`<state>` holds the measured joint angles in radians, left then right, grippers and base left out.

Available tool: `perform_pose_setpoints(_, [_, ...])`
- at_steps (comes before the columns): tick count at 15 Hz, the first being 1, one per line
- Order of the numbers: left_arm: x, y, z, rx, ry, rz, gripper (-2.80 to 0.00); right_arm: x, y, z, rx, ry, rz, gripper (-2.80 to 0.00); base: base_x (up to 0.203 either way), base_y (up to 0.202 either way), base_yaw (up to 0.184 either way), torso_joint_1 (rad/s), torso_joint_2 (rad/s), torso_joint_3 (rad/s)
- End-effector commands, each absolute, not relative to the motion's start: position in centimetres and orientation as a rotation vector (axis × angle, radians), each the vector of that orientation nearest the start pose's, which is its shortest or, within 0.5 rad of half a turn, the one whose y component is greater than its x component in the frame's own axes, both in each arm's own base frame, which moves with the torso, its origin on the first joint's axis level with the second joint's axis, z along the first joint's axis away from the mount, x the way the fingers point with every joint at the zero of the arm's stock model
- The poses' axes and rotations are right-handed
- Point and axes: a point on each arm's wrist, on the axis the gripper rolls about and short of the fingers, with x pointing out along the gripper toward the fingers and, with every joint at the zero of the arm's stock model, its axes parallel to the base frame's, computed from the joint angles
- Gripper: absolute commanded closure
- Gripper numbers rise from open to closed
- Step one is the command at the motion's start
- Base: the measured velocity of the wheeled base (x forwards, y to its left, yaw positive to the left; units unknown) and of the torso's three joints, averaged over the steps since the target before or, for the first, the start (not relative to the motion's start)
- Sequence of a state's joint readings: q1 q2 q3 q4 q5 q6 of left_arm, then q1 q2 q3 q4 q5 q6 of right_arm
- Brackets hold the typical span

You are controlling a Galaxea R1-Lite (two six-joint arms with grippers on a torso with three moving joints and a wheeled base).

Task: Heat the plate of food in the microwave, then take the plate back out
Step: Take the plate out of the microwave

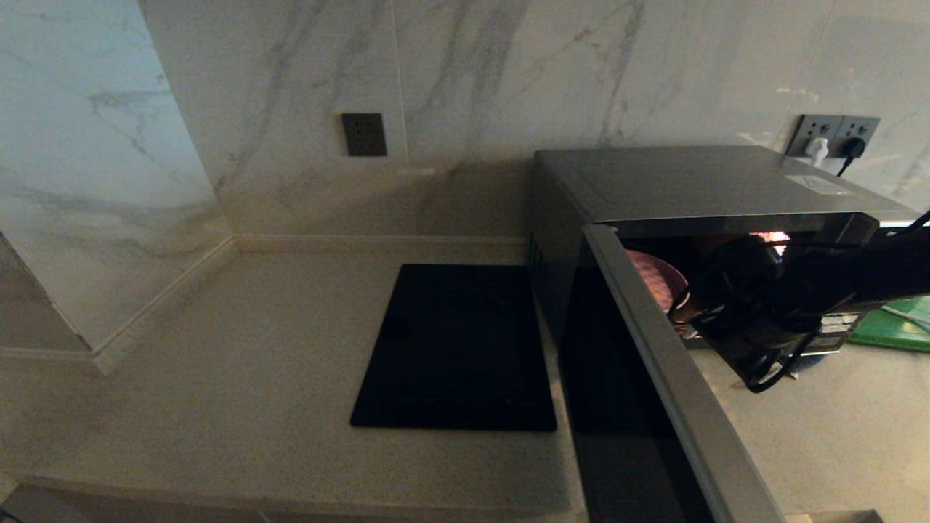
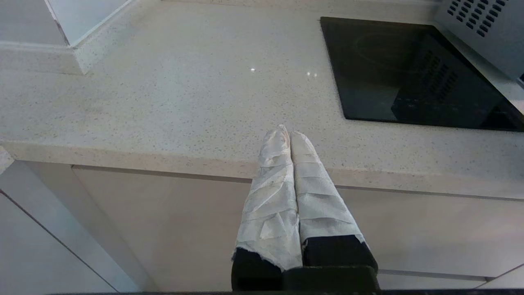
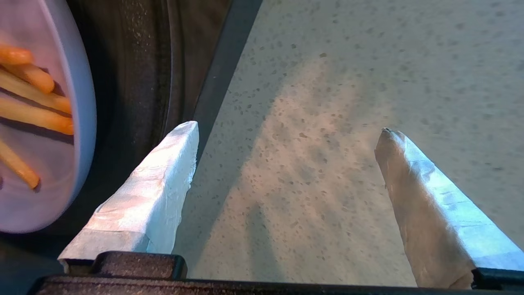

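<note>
Dim kitchen corner in front of me: marble-veined wall (image 1: pixel 465 65), dark switch plate (image 1: pixel 364 134) top middle, outlets (image 1: pixel 835 136) upper right, speckled pale countertop (image 1: pixel 218 349) filling the lower frame.

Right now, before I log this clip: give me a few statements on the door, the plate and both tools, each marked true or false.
1. The microwave door stands open. True.
2. The plate of food lies on the counter beside the black slab. False: it sits inside the microwave, on the turntable.
3. The right tool is shut on the plate's rim. False: its fingers are spread wide and hold nothing; the plate lies off to one side of them.
4. The left tool is shut, over the counter's front edge. True.
5. The black slab lies on the counter to the left of the microwave. True.
</note>
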<state>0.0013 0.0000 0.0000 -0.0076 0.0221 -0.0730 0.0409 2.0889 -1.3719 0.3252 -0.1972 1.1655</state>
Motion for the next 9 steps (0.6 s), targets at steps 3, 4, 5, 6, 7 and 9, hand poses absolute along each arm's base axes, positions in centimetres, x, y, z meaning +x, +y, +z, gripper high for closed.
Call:
perform_pose_setpoints(3, [-2.3, 0.0, 7.6, -0.074, -0.007, 0.024, 0.00, 37.1, 1.0, 14.0, 1.000, 0.813, -0.625, -2.80, 0.000, 0.000, 0.000, 0.000, 0.00, 0.000])
perform_pose_setpoints(4, [-2.3, 0.0, 7.6, -0.074, -0.009, 0.024, 0.00, 37.0, 0.8, 14.4, 1.028, 0.825, -0.589, -2.80, 0.000, 0.000, 0.000, 0.000, 0.00, 0.000])
perform_pose_setpoints(5, [-2.3, 0.0, 7.6, -0.074, -0.007, 0.024, 0.00, 37.2, 0.6, 14.6, 1.047, 0.824, -0.556, -2.80, 0.000, 0.000, 0.000, 0.000, 0.00, 0.000])
perform_pose_setpoints(6, [-2.3, 0.0, 7.6, -0.074, -0.007, 0.024, 0.00, 37.4, 0.6, 14.6, 1.047, 0.814, -0.529, -2.80, 0.000, 0.000, 0.000, 0.000, 0.00, 0.000])
perform_pose_setpoints(7, [-2.3, 0.0, 7.6, -0.074, -0.009, 0.024, 0.00, 37.6, 0.6, 14.5, 1.043, 0.818, -0.520, -2.80, 0.000, 0.000, 0.000, 0.000, 0.00, 0.000])
perform_pose_setpoints(9, [-2.3, 0.0, 7.6, -0.074, -0.008, 0.024, 0.00, 37.8, 0.6, 14.2, 1.040, 0.822, -0.519, -2.80, 0.000, 0.000, 0.000, 0.000, 0.00, 0.000])
